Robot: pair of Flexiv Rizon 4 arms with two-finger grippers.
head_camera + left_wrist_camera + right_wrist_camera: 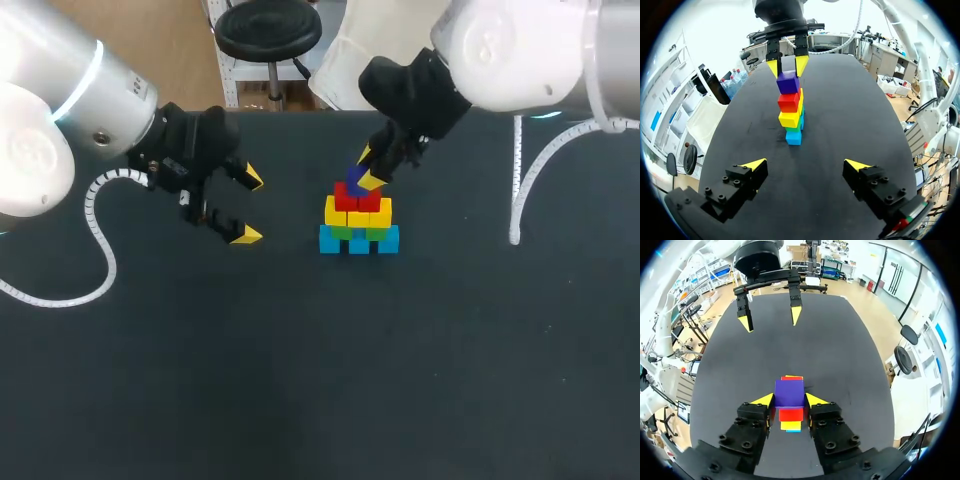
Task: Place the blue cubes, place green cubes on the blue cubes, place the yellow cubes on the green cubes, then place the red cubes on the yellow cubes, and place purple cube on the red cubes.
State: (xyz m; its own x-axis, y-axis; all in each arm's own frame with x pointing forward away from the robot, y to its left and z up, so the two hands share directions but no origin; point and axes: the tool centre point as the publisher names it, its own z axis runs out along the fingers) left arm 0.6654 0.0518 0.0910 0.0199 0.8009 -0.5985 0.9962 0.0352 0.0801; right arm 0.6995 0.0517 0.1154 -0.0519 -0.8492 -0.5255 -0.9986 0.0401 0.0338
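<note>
Clamping the purple cube (789,392) from two sides, the right hand (790,400) stands over the stack near the middle of the table (300,380), with its yellow tips pressed against opposite faces of the cube. The purple cube is the topmost piece, and in the left wrist view its underside meets the top of the red cubes (788,102), so it appears to sit on them. Below the red cubes come the yellow cubes (358,214), then the green cubes (346,232), of which only thin strips show from above. At the base, the blue cubes (359,242) lie in a row of three on the table. In the head view the layers run side to side, the lower ones wider than the red layer. The right arm (500,50) comes in from the far right corner and slants down to the top of the stack. The left hand (248,206) hangs to the left of the stack, well apart from it, its fingers spread wide and pointing toward the cubes. In its own wrist view the stack stands ahead of it, end-on, with the colours one above another and the right hand's tips flanking the purple cube.
</note>
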